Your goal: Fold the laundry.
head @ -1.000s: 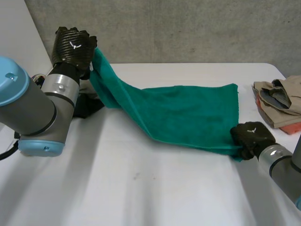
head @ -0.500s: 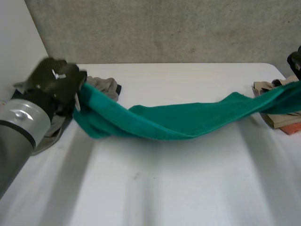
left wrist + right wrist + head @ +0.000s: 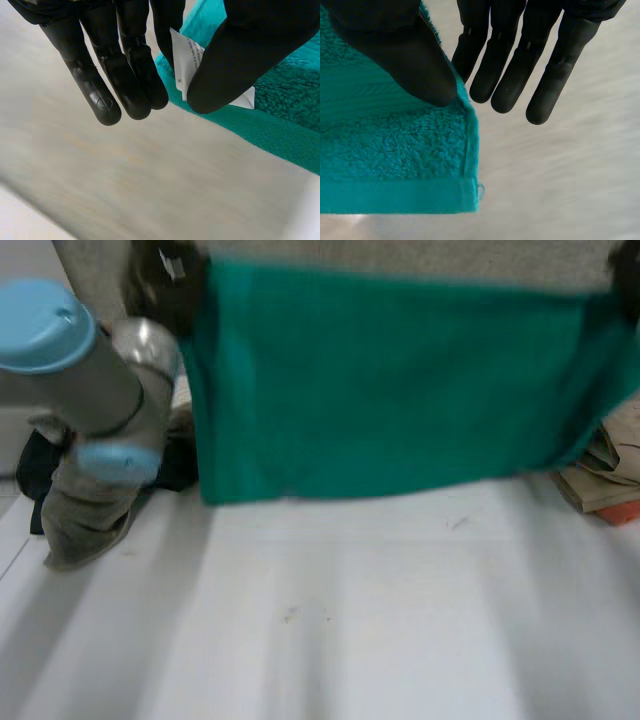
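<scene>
A green towel (image 3: pixel 390 380) hangs spread out flat above the white table (image 3: pixel 350 620), stretched between both raised hands. My left hand (image 3: pixel 165 280) grips its upper left corner. In the left wrist view the thumb (image 3: pixel 240 45) pinches that corner of the towel (image 3: pixel 280 110), with its white label (image 3: pixel 187 57), against the fingers. My right hand (image 3: pixel 628 275) holds the upper right corner. In the right wrist view its thumb (image 3: pixel 395 45) presses the towel (image 3: pixel 380 150) near the hemmed corner against the fingers. The towel's lower edge hangs just above the table.
A heap of grey and dark clothes (image 3: pixel 85 520) lies at the table's left, below my left arm (image 3: pixel 90 370). A folded beige stack (image 3: pixel 610 465) with something orange (image 3: pixel 620 512) under it sits at the right edge.
Both hands have risen and drawn apart. The towel, which sagged as a twisted band low over the table, now hangs taut and flat between them.
</scene>
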